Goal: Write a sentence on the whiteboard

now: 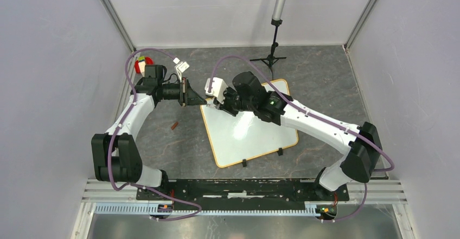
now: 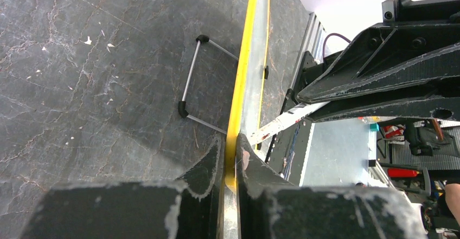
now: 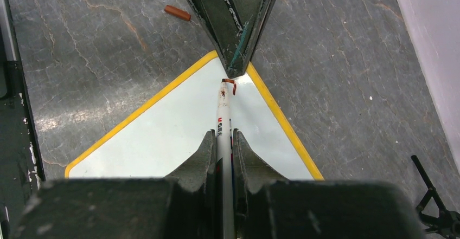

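- Whiteboard [image 1: 255, 133] sits mid-table on the dark stone-look table [image 1: 325, 76]. It is turned at an angle, with its two black clips [image 1: 244, 163] on the near edge.
- Left claw [image 2: 230, 141] is clamped on the board's yellow-tan frame at the far left corner. In the left wrist view the frame runs edge-on between the two fingers, and both press against it.
- Right claw [image 3: 223, 136] is closed on a white marker [image 3: 223, 114], which points straight out from between the fingers toward that same corner.
- The marker's tip meets the white surface just inside the corner, right beside the left claw's tip.
- A small red curl [image 3: 232, 85] shows at the tip; I cannot tell whether it is ink on the board or the nib itself.
- From above, the two claws nearly meet over the corner, and the right arm reaches across the board from the right.
- A red-brown cap [image 1: 174, 126] lies on the table to the left of the board, apart from it.
- A wire loop [image 2: 190, 87] with black corners shows beside the board's edge in the left wrist view; I cannot tell whether it is fixed to the board.
- A black tripod [image 1: 271, 60] stands on the far side of the table, behind the board.
- A red, green and yellow object [image 1: 144, 63] sits at the far left, behind the left arm.
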Controlling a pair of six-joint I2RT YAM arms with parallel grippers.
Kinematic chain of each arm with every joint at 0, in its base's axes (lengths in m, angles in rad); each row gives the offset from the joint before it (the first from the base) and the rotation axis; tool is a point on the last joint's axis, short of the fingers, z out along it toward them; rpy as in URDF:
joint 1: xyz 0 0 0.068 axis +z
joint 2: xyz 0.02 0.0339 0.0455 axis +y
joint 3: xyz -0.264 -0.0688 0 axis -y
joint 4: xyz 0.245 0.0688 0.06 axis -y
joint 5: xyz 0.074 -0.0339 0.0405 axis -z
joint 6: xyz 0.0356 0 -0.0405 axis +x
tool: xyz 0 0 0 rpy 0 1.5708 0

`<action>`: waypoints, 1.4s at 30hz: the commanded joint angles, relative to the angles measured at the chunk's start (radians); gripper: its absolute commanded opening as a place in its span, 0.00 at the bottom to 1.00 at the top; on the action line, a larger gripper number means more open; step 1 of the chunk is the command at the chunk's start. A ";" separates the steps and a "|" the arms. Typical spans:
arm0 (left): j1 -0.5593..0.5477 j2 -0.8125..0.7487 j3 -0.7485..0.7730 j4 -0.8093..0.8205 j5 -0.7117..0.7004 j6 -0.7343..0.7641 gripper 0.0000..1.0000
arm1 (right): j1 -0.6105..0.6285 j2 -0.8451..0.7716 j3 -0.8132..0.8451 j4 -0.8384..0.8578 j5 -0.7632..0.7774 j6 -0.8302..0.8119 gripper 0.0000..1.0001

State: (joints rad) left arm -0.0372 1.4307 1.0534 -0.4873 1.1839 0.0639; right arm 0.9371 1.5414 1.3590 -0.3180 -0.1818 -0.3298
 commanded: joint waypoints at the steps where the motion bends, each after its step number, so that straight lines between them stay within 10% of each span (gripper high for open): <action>1: -0.005 -0.010 0.005 0.019 0.001 0.001 0.03 | 0.009 0.011 0.005 -0.010 0.002 -0.022 0.00; 42: -0.008 -0.010 -0.002 0.031 -0.012 -0.002 0.02 | 0.055 0.013 -0.001 -0.056 -0.011 -0.040 0.00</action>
State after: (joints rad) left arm -0.0402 1.4307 1.0531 -0.4801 1.1713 0.0639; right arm 0.9943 1.5291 1.2881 -0.3775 -0.2024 -0.3794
